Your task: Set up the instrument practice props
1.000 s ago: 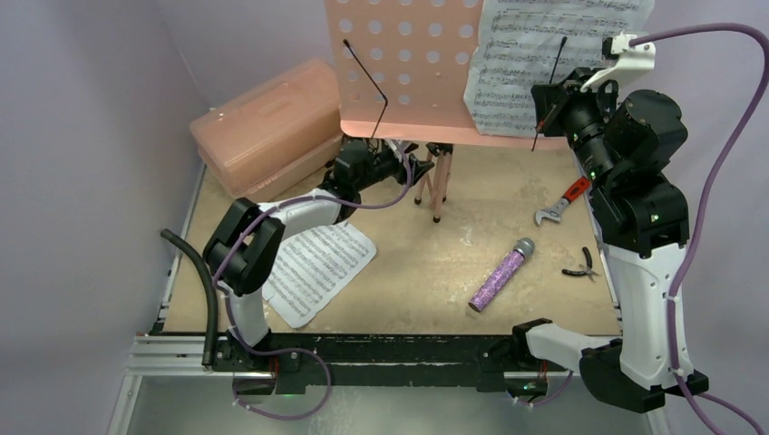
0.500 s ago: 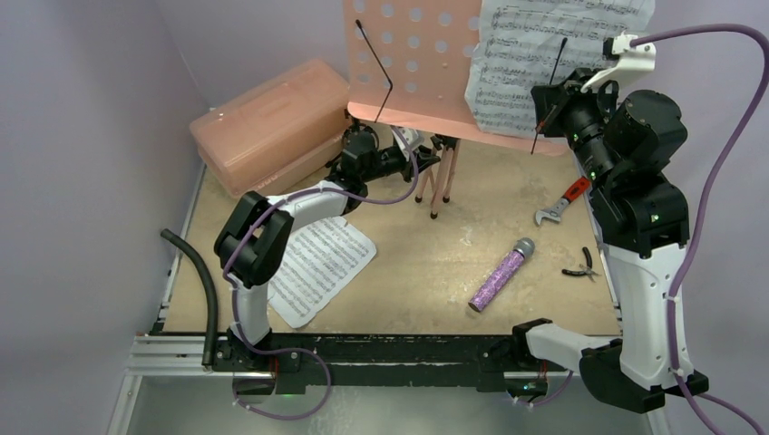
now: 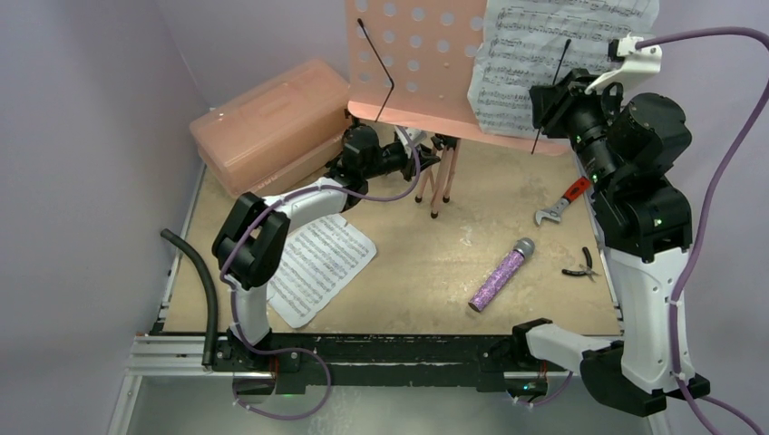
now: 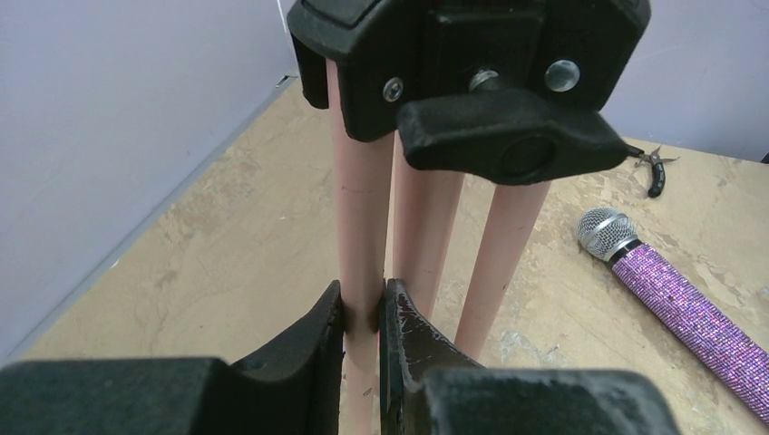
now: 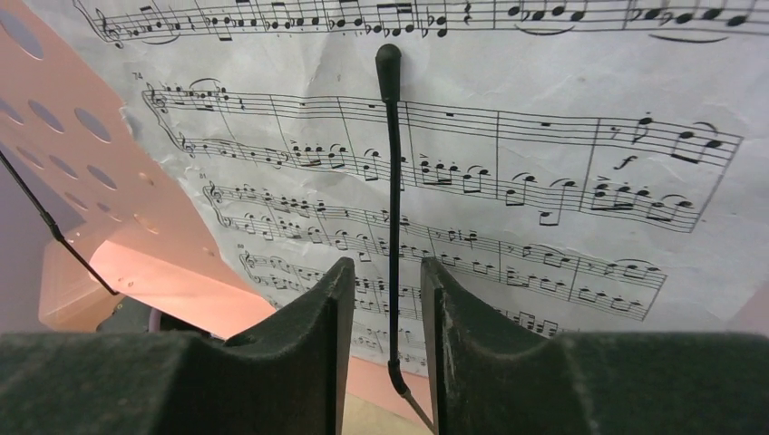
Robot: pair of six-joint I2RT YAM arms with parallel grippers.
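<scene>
A second ago the pink music stand [image 3: 413, 63] sat further left; its perforated desk has since shifted right and now stands nearer upright at the back of the bench [image 3: 417, 245]. The left arm has reached further in with it. The right arm has barely moved.

From the left: one pink plastic case [image 3: 272, 122] lies at the back left corner, with one black hose [image 3: 195, 281] along the left edge. One sheet-music page [image 3: 317, 267] lies flat on the bench beside the left arm. The left claw [image 4: 363, 313] is clamped on one pink stand leg [image 4: 358, 217], its pads pressed against both sides. Three pink legs hang close together from a black hub [image 4: 472, 63] with a wing knob. One glittery purple microphone [image 3: 499, 276] lies on its side right of centre, well apart from the stand. Further right lie one red-handled wrench [image 3: 562, 204] and one pair of pliers [image 3: 580, 267].

The second sheet-music page [image 3: 544, 54] rests on the right side of the stand's desk. Two black wire page holders show, one on the bare left half [image 3: 381, 68] and one over the page [image 5: 393, 208]. The right claw [image 5: 387, 272] is held at that page with its fingers slightly parted either side of the wire, not gripping it.

The pages carry printed notation. The bar number "74" [image 5: 136, 77] can be read in the right wrist view.
</scene>
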